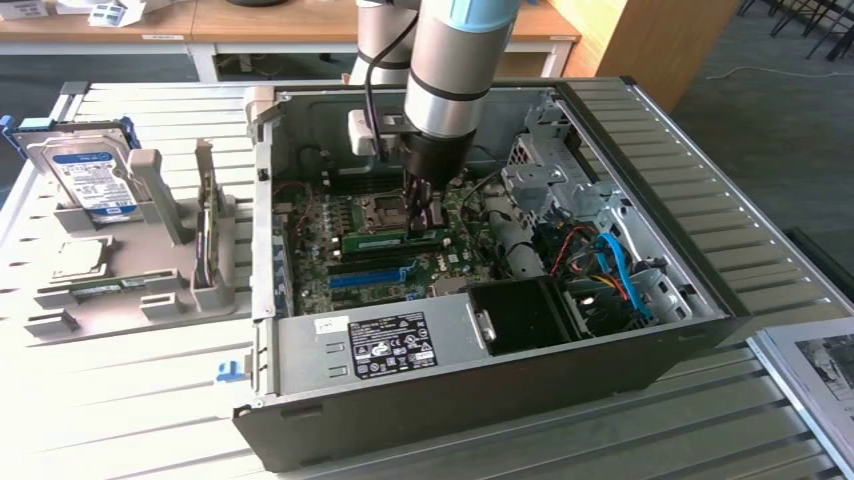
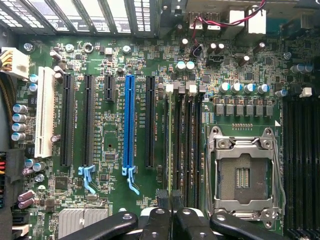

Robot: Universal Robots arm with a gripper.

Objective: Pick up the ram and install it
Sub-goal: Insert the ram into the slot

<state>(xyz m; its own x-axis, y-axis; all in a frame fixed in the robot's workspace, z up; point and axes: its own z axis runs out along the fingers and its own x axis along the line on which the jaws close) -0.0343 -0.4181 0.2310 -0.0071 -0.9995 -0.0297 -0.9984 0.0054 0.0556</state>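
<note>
- Open PC case [image 1: 467, 400] on table [image 1: 120, 400], side off, mobo facing up; CPU socket [image 1: 387, 208] [image 2: 245, 175] bare, taken as ref pt
- the ram [image 1: 387, 240] [image 2: 170, 140] stands on edge in a mem slot just beside the CPU socket, on the side twd the blue slot [image 1: 367, 277] [image 2: 130, 120]; runs parallel to that slot
- hand [image 1: 427, 218] [image 2: 170, 200] is straight above the ram, near one end of the stick, also just beside the socket
- fingers [image 2: 161, 210] nearly together w/ the ram's thin top edge between them, i.e. pinched on the ram; wrist view looks along the stick edge-on
- can't tell if the ram is fully seated or the latches are closed
- hard drive [image 1: 87, 180] upright in a grey holder on the table, well apart from the socket, outside the case twd the exterior view's left
</note>
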